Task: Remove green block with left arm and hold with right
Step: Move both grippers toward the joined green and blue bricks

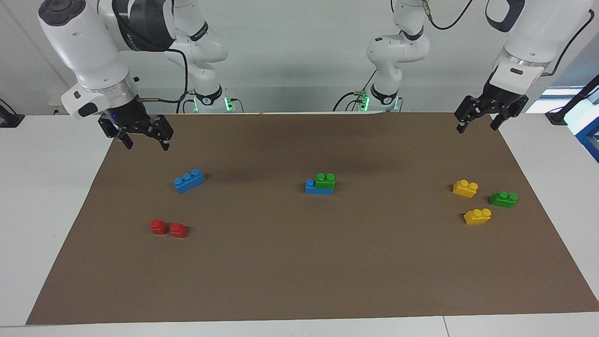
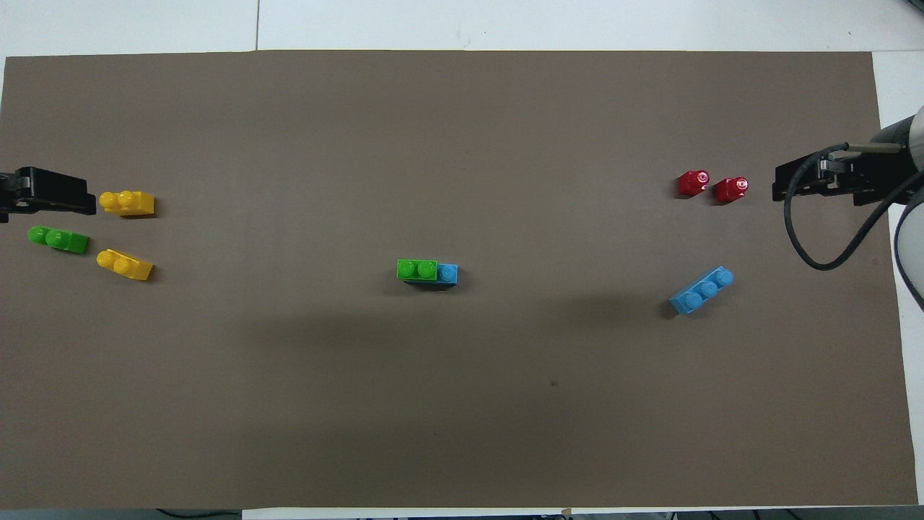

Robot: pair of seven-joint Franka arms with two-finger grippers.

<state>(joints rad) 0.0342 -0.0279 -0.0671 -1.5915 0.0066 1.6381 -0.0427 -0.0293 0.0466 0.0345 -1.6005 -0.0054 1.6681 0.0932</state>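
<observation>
Facing view shows the white counter [image 1: 47,210] covered almost wholly by a brown mat [image 1: 299,262], with two white arms rising at the robots' end. Both arms wait, raised above the mat's two short sides. The right tool [image 1: 145,139] hangs over the mat's side at the right arm's end, its two fingers spread apart and holding nothing. The left tool [image 1: 478,122] hangs over the mat's side at the left arm's end, fingers likewise parted and empty. Near the middle of the mat sits a blue brick [image 1: 312,186], and the green block [image 1: 325,180] is stacked on it, covering the part toward the left arm's end and leaving one blue stud bare at the right arm's end; the overhead view shows the same stack [image 2: 417,269] with the bare stud [image 2: 448,273] beside it. No tool touches the stack. A loose blue brick [image 1: 189,180] with three studs lies askew toward the right arm's end, well apart from the stack. Farther from the robots than that brick, two red bricks [image 1: 169,228] stand just beside each other. Toward the left arm's end lie two yellow bricks [image 1: 465,187], one nearer to the robots than the other [image 1: 477,216], and a darker green brick [image 1: 503,199] lies beside them, closer to the mat's edge.
</observation>
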